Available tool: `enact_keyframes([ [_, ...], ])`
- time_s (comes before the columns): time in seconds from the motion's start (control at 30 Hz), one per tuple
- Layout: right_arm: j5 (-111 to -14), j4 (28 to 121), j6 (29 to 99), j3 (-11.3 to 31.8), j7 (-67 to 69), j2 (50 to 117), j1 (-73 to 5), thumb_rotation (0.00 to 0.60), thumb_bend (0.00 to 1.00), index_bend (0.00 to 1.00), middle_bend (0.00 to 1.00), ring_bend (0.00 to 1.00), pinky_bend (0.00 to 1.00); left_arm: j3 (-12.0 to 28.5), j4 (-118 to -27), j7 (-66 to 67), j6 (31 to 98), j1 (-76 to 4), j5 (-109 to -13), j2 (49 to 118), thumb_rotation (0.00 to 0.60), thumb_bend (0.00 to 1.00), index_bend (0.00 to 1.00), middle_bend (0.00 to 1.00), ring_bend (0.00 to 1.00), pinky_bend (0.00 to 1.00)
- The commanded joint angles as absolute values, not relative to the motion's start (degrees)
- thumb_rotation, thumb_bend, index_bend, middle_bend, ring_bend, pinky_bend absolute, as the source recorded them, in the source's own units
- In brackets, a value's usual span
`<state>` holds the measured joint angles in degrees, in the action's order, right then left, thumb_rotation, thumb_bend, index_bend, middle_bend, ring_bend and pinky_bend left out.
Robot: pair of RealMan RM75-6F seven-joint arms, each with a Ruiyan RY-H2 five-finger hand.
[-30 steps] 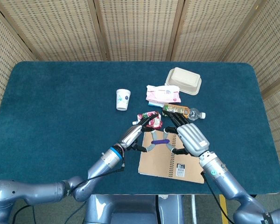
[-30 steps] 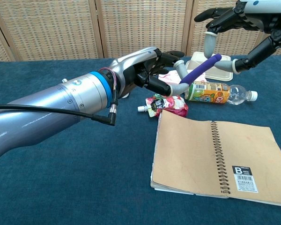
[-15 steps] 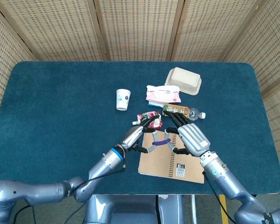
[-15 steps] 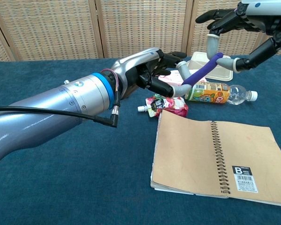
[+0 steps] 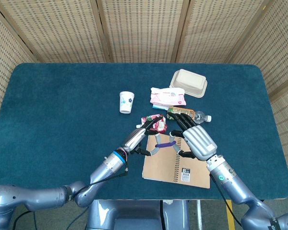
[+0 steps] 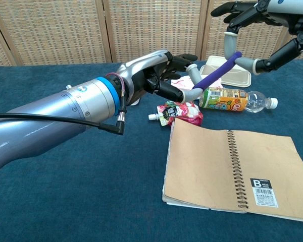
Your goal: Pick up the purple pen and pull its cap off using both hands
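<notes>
The purple pen (image 5: pixel 164 143) (image 6: pixel 217 73) hangs in the air above the open notebook (image 5: pixel 168 165), slanting up to the right in the chest view. My left hand (image 5: pixel 139 136) (image 6: pixel 151 75) pinches its lower end between grey fingertips (image 6: pixel 191 94). My right hand (image 5: pixel 198 140) (image 6: pixel 265 15) reaches in from the upper right. It closes a finger and thumb on the pen's upper end, with the other fingers spread. The pen looks whole, and no gap shows between cap and barrel.
On the blue table (image 5: pixel 62 105), under the hands, lies the spiral notebook (image 6: pixel 232 166). Beyond it lie a red pouch (image 6: pixel 179 112), a drink bottle (image 6: pixel 232 100), a wipes pack (image 5: pixel 169 97) and a beige lidded container (image 5: pixel 188 82). A paper cup (image 5: pixel 126 101) stands to the left.
The right hand has shifted slightly with the pen's upper end. The pen has stayed between both hands with small changes of tilt, and the left hand has barely moved.
</notes>
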<state>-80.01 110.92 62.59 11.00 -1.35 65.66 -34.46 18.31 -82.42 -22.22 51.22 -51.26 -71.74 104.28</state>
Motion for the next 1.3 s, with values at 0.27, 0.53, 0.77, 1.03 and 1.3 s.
enact_keyframes([
  [0.27,-84.08,108.19,65.87,10.57,0.22,66.01,-33.33,0.600,0.75,0.81,0.00,0.00,0.00,18.32,-80.76,-20.54,52.04,-50.79,-71.52,103.30,0.600,0.57,0.76,0.00,0.00,0.00],
  [0.53,-86.36,103.66,68.95,10.36,3.77,64.13,-31.58,0.600,0.76,0.81,0.00,0.00,0.00,18.67,-78.25,-20.12,52.64,-49.06,-70.58,99.34,0.600,0.57,0.77,0.00,0.00,0.00],
  [0.77,-86.80,96.33,70.34,9.09,5.55,62.73,-29.58,0.600,0.76,0.81,0.00,0.00,0.00,17.55,-75.99,-23.91,53.81,-44.65,-71.65,90.95,0.600,0.57,0.77,0.00,0.00,0.00],
  [1.03,-89.07,89.51,72.69,6.98,6.41,62.98,-27.42,0.600,0.76,0.81,0.00,0.00,0.00,14.91,-70.68,-29.61,56.16,-39.88,-74.87,83.94,0.600,0.57,0.77,0.00,0.00,0.00],
  [1.3,-90.53,87.69,74.19,5.54,7.40,63.17,-25.89,0.600,0.76,0.82,0.00,0.00,0.00,12.04,-64.56,-35.14,59.38,-36.10,-78.47,79.95,0.600,0.57,0.75,0.00,0.00,0.00],
])
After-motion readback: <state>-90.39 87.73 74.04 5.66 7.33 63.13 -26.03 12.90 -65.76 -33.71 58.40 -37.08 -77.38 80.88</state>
